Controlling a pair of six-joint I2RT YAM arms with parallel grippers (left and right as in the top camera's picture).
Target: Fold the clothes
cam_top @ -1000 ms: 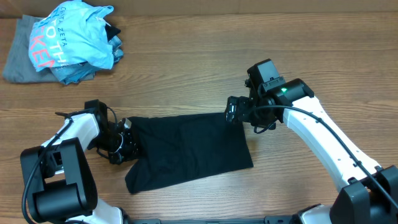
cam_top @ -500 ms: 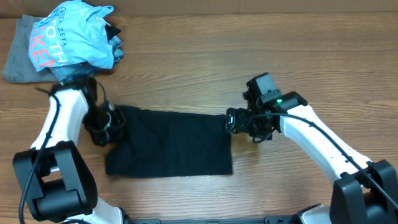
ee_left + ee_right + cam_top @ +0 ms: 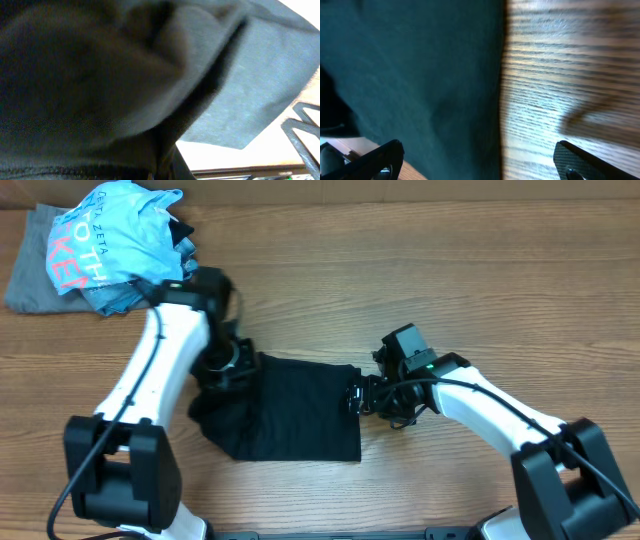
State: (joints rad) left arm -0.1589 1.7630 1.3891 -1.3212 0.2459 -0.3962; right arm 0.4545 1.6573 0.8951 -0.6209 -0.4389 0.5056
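We see the black T-shirt (image 3: 300, 410) lying near the middle of the wooden worktop (image 3: 460, 270), a little toward 6 o'clock. It forms a roughly rectangular dark patch, flat on its 3 o'clock half and bunched at its 9 o'clock side. The left end effector (image 3: 228, 366) is closed tight on the fabric at the shirt's 10 o'clock corner, and its wrist camera is filled with dark folds. The right end effector (image 3: 354, 398) sits at the shirt's 3 o'clock edge, jaws spread wide, straddling fabric edge and bare wood. At the worktop's 10 o'clock corner a crumpled light blue shirt (image 3: 120, 240) with pink lettering lies partly over a grey garment (image 3: 28, 275).
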